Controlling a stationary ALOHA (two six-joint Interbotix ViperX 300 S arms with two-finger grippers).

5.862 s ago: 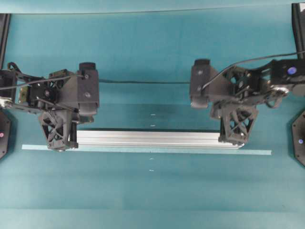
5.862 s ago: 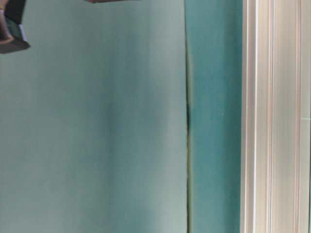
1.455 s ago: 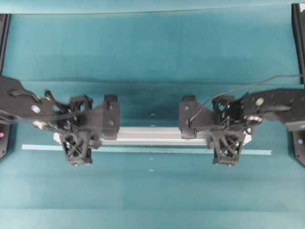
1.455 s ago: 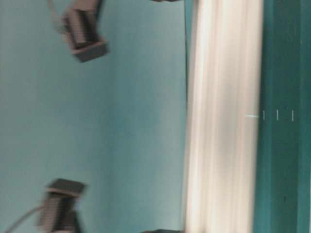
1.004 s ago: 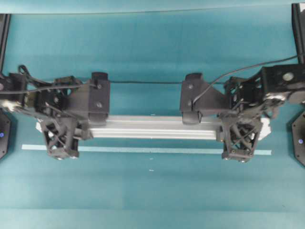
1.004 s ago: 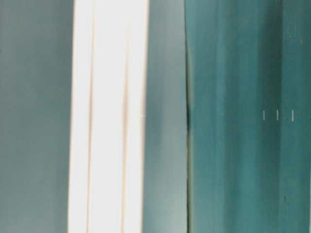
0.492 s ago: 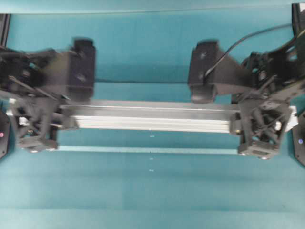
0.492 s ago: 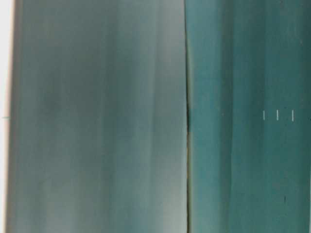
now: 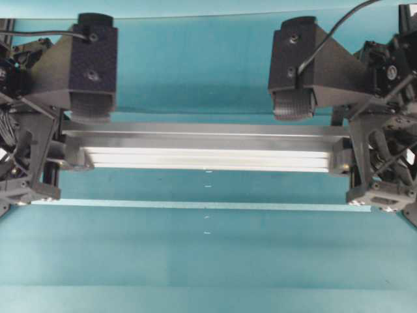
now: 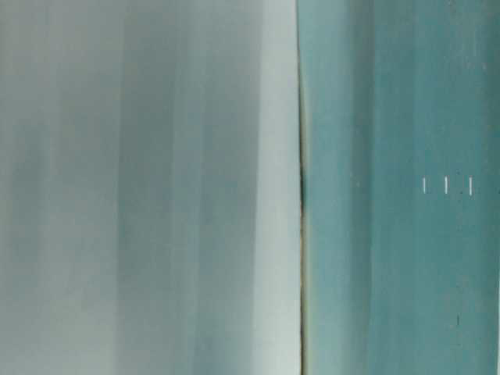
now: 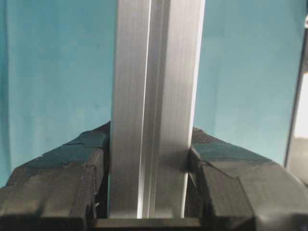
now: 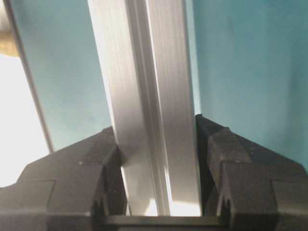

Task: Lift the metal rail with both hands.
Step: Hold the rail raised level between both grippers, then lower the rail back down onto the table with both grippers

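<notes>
You have one metal rail (image 9: pixel 205 150) and two grippers on it, one at each end. Starting at nine o'clock in the overhead view, your left gripper (image 9: pixel 55 156) is clenched on the rail's left end; the left wrist view shows that gripper (image 11: pixel 149 192) with both padded fingers (image 11: pixel 62 178) pressed flat against the rail's (image 11: pixel 154 106) two sides, the bar running straight up from between them toward twelve o'clock.

The rail itself spans the middle of the overhead view, level from nine to three o'clock, its lengthwise grooves facing the camera. It is off the table: its dark shadow lies on the teal table cover (image 9: pixel 208 261) just beneath it, toward six o'clock. One thin pale tape strip (image 9: pixel 195 205) lies flat on the cover further toward six o'clock, parallel to the rail and apart from it. Four small white tick marks (image 9: pixel 208 202) sit in a column near the centre, crossing the strip.

At three o'clock, your right gripper (image 9: pixel 365 163) grasps the rail's right end. In the right wrist view the gripper (image 12: pixel 159 192) has its two fingers (image 12: pixel 82 173) tight on either side of the rail (image 12: pixel 149 96).

The table-level view shows only blurred teal surface and three white ticks (image 10: pixel 446 186); neither the rail nor a gripper appears there.
</notes>
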